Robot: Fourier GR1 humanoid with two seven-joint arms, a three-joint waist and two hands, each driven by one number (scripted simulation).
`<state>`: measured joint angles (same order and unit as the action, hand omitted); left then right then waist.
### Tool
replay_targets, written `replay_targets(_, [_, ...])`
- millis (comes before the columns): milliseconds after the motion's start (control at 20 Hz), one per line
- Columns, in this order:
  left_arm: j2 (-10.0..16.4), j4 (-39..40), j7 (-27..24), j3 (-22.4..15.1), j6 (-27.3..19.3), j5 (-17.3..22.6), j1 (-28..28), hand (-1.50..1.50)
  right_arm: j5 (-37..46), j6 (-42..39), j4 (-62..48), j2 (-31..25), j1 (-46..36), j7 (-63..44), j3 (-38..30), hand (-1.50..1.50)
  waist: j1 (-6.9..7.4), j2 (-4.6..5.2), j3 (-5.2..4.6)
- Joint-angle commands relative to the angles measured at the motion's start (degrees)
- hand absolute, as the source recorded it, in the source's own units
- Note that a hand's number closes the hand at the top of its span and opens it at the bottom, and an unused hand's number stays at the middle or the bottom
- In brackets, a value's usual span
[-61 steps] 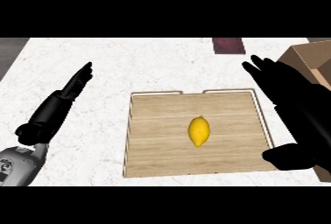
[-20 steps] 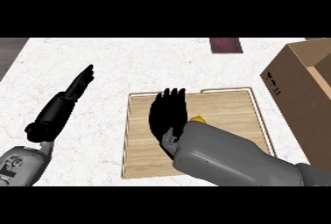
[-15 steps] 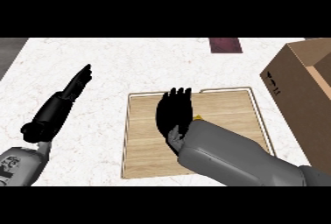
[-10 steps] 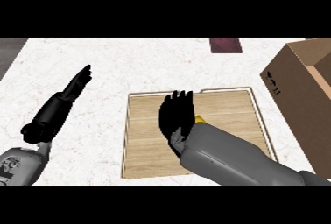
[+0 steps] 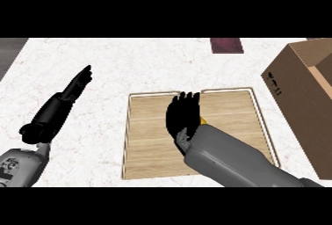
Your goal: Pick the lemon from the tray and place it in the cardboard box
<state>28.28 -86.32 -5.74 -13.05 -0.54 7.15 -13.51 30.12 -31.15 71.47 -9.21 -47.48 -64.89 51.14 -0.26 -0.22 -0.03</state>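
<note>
A light wooden tray (image 5: pixel 149 145) lies on the white marble counter. My right hand (image 5: pixel 183 116) is over the tray's middle, fingers straight and pointing away, covering the lemon. Only a small yellow sliver of the lemon (image 5: pixel 203 119) shows at the hand's right edge. Whether the fingers touch it is hidden. The brown cardboard box (image 5: pixel 299 96) stands at the right edge, its open top facing up. My left hand (image 5: pixel 73 88) rests open at the left of the tray, fingers straight and pointing up and away.
A dark maroon object (image 5: pixel 226 45) lies at the counter's far edge, right of centre. White counter surface (image 5: pixel 142 66) stretches behind the tray and between the tray and the box.
My right hand has moved from the tray's right side to over the lemon, then drifted slightly right, so the lemon is almost hidden. My right hand no longer covers the box, showing more of it. The left hand is unchanged.
</note>
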Motion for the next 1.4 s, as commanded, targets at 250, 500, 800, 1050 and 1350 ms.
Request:
replay_targets(250, [-2.7, 0.7, -0.6, 0.5, -0.3, -2.4, 0.0, 0.00, 4.2, -4.9, 0.5, 1.4, 4.3, -7.9, -4.8, -1.50, -0.08, 0.08, 0.01])
replay_targets(500, [-2.1, -3.3, 3.0, 3.0, 2.2, -2.0, 0.6, 0.00, 9.8, -7.0, 7.6, -3.4, 9.4, 2.4, -4.1, 1.50, 0.13, 0.07, 0.04])
replay_targets(800, [-4.9, -2.0, 1.3, 3.3, 2.0, -5.0, 0.7, 0.00, 21.3, -0.9, 2.9, 0.4, 10.3, 9.0, -1.0, 1.50, 0.40, 0.19, 0.04])
replay_targets(1050, [-3.2, -1.3, 0.8, 6.1, 6.1, -3.8, 1.1, 0.00, 27.2, 2.0, 0.4, 1.1, 8.3, 16.1, -1.0, 1.50, 0.63, 0.22, 0.04])
replay_targets(1350, [-5.1, -1.2, 0.4, 4.1, 3.6, -5.3, 0.4, 0.00, 16.4, 22.9, -3.2, -5.9, 5.0, 24.4, -27.0, 1.50, 0.63, 1.41, 0.40])
